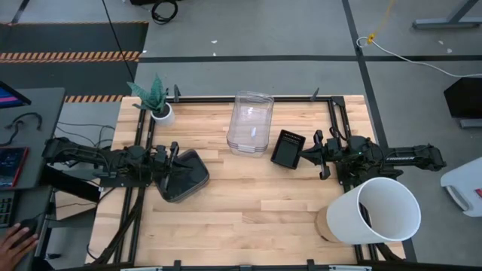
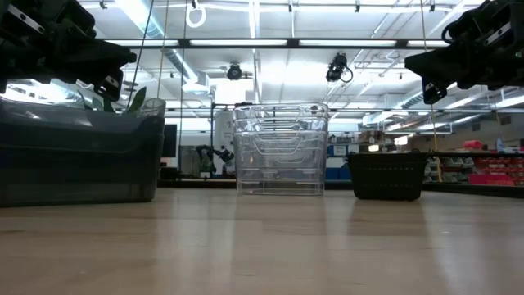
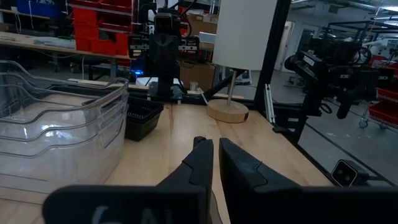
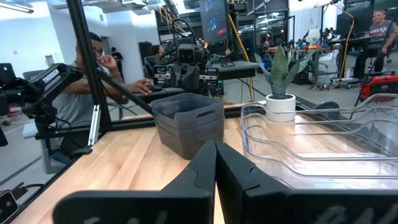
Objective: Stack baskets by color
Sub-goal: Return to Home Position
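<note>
Three stacks of baskets stand on their bottoms on the wooden table (image 1: 248,203). The clear ones (image 1: 250,123) are at the far middle, the smoky dark grey ones (image 1: 184,177) at the left, and a black perforated one (image 1: 287,148) is right of the clear stack. My left gripper (image 1: 178,156) hovers level over the grey stack, shut but for a thin slit, with nothing in it (image 3: 215,163). My right gripper (image 1: 306,156) hangs level just right of and above the black basket (image 2: 387,176), shut and empty (image 4: 216,167).
A tall white cylinder (image 1: 380,211) on a round wooden base stands at the near right corner. A small white plant pot (image 1: 161,113) stands at the far left. Bare wood lies along the near middle. A person (image 4: 93,68) sits beyond the left edge.
</note>
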